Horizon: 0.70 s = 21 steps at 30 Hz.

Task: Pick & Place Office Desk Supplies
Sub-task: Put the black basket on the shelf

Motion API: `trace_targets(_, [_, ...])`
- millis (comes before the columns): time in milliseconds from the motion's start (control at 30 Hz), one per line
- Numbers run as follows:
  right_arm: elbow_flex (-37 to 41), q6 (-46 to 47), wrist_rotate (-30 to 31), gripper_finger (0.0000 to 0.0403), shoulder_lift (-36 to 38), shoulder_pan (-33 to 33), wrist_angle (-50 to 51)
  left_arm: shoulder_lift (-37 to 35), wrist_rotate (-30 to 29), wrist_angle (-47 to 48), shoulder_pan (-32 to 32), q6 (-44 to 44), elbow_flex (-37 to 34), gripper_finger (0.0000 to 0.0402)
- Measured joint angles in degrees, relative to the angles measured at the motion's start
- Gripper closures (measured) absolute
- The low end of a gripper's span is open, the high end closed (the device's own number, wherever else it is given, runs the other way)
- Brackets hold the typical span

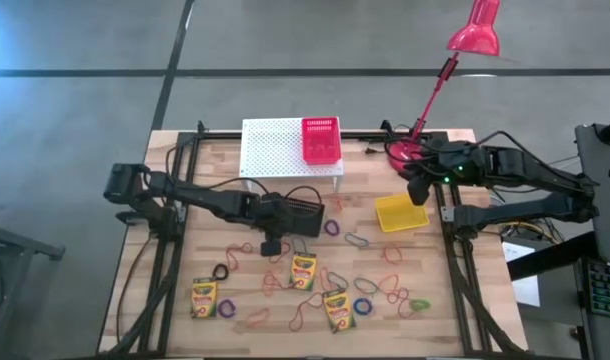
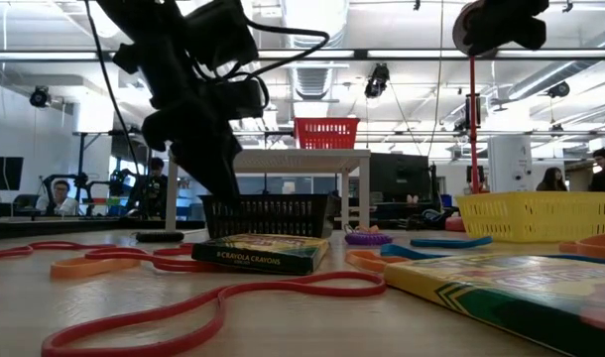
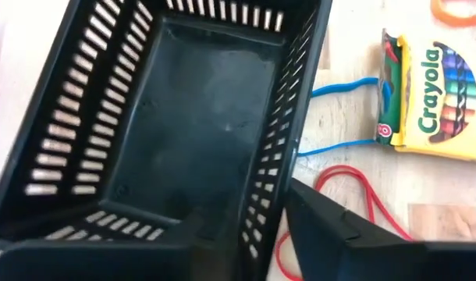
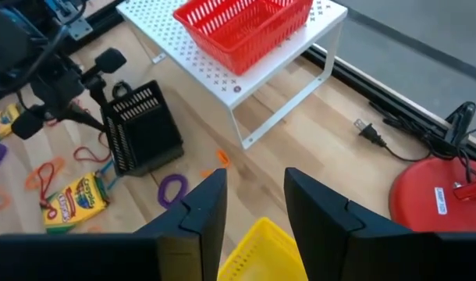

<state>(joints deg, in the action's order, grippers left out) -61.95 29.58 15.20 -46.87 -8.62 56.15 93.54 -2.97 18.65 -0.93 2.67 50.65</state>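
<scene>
Left tool (image 1: 272, 243) at table centre straddles the near wall of the black mesh basket (image 1: 303, 214), fingers part-open; whether it grips cannot be told. A slack hold could tip the basket onto the crayon box (image 1: 303, 270) at six o'clock. Right tool (image 1: 417, 192), part-open and empty, hovers over the yellow basket (image 1: 400, 213) at three o'clock.

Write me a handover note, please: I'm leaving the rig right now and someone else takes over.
Left gripper: at the black basket mid-table, finger along its wall; grip unclear.
Right gripper: open, above the yellow basket.
Red basket sits on the white perforated stand.
Three crayon boxes and the rubber bands lie loose on the table.
Done: nothing visibly sorted.
Left: everything.
</scene>
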Motion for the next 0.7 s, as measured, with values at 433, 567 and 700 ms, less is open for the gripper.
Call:
trace_targets(433, [0.25, -5.99, 1.36, 0.0280, -0.13, -0.04, -3.34, -3.89, 4.21, 2.36, -0.09, 2.38, 3.10, 0.0388])
trace_targets(567, [0.13, -7.30, 1.51, 0.0283, -0.07, -0.03, -4.59, -7.96, 9.69, 7.87, -0.11, 3.83, 8.02, 0.0389])
trace_targets(700, [0.13, -7.74, 1.53, 0.0287, -0.18, -0.02, -5.33, -11.93, 17.26, 16.40, -0.11, 5.54, 14.17, 0.0389])
